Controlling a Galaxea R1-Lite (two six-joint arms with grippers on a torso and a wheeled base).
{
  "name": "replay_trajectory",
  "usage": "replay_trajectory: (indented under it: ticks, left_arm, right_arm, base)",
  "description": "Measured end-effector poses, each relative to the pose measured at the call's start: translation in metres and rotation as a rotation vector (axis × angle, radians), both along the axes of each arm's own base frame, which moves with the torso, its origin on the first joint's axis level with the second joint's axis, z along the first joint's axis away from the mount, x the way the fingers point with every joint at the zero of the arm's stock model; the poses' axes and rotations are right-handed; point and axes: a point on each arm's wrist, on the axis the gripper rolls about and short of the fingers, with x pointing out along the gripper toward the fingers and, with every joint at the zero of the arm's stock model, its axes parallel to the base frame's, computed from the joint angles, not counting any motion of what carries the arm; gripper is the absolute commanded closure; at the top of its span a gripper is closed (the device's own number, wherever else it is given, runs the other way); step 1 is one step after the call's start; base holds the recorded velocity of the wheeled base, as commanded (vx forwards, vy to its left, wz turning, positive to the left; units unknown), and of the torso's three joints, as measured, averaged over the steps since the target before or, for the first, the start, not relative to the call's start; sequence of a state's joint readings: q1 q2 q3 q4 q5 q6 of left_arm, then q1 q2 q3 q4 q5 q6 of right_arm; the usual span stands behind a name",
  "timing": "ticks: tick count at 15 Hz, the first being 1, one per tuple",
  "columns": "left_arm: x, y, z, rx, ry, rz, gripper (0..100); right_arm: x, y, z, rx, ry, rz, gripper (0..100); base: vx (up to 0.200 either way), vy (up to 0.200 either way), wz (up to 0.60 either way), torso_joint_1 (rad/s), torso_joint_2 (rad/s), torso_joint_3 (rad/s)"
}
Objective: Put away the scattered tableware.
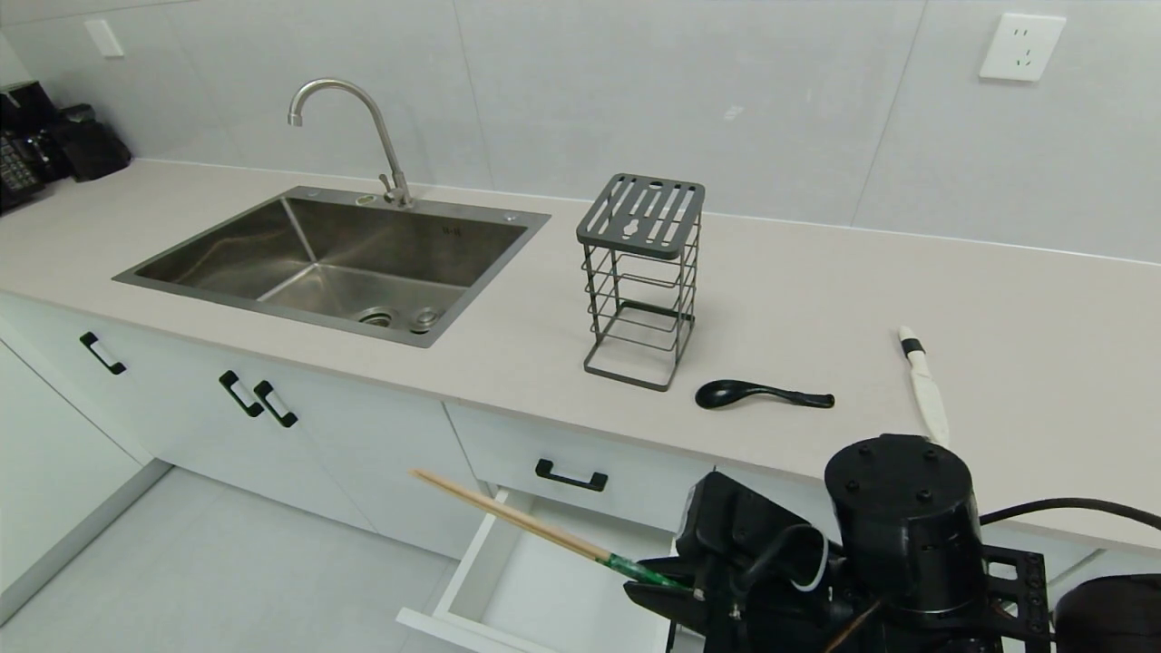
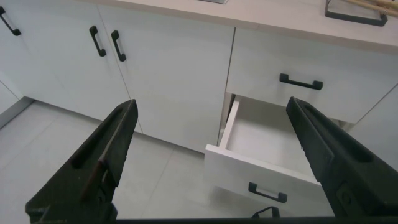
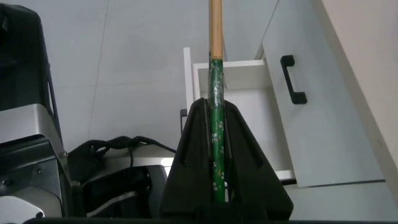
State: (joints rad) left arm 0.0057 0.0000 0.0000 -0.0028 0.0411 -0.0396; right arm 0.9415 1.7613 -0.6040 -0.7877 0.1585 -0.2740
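Got left end effector (image 2: 211, 106) spread wide, empty, facing open drawer (image 2: 267, 140). Right end effector (image 3: 215, 111) clamped on chopsticks (image 1: 508, 512) angled over that drawer. On counter (image 1: 816, 290): wire rack (image 1: 641, 281), black spoon (image 1: 762, 395) beside it, white knife (image 1: 925, 385) farther right.

Head camera: high, facing forward and down over my bench (image 1: 816, 299). Left wrist camera: looks out between the spread fingers of my left hand (image 2: 211, 104) at cabinet fronts (image 2: 174, 68). Right wrist camera: close, sighting along chopsticks (image 3: 215, 37) pinched in my right hand (image 3: 216, 109). All share the open drawer (image 1: 535, 599).
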Motion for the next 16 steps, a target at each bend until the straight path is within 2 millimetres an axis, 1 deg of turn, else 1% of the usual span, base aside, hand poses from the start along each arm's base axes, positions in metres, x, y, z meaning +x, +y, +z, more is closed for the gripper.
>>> replay_trajectory:
  ticks: [4, 6, 9, 11, 13, 16]
  left_arm:
    - [0.0, 0.0, 0.0, 0.0, 0.0, 0.0, 0]
    - [0.0, 0.0, 0.0, 0.0, 0.0, 0.0, 0]
    - [0.0, 0.0, 0.0, 0.0, 0.0, 0.0, 0]
    - [0.0, 0.0, 0.0, 0.0, 0.0, 0.0, 0]
    - [0.0, 0.0, 0.0, 0.0, -0.001, 0.0, 0]
    - [0.0, 0.0, 0.0, 0.0, 0.0, 0.0, 0]
  right_arm:
    - [0.008, 0.012, -0.002, 0.003, -0.005, -0.003, 100]
    - [0.009, 0.018, -0.006, -0.006, 0.004, 0.005, 100]
    - [0.009, 0.028, -0.007, 0.001, 0.002, 0.023, 100]
    - [0.009, 0.031, -0.008, -0.001, 0.004, 0.027, 100]
    - [0.008, 0.031, -0.009, -0.002, 0.005, 0.029, 100]
    - [0.009, 0.031, -0.009, -0.003, 0.007, 0.026, 100]
  base:
    - [0.0, 0.0, 0.0, 0.0, 0.0, 0.0]
    - [0.0, 0.0, 0.0, 0.0, 0.0, 0.0]
    - [0.0, 0.0, 0.0, 0.0, 0.0, 0.0]
    - [0.0, 0.0, 0.0, 0.0, 0.0, 0.0]
    - [0.0, 0.0, 0.0, -0.161, 0.32, 0.163]
    - [0.0, 0.0, 0.0, -0.253, 0.5, 0.235]
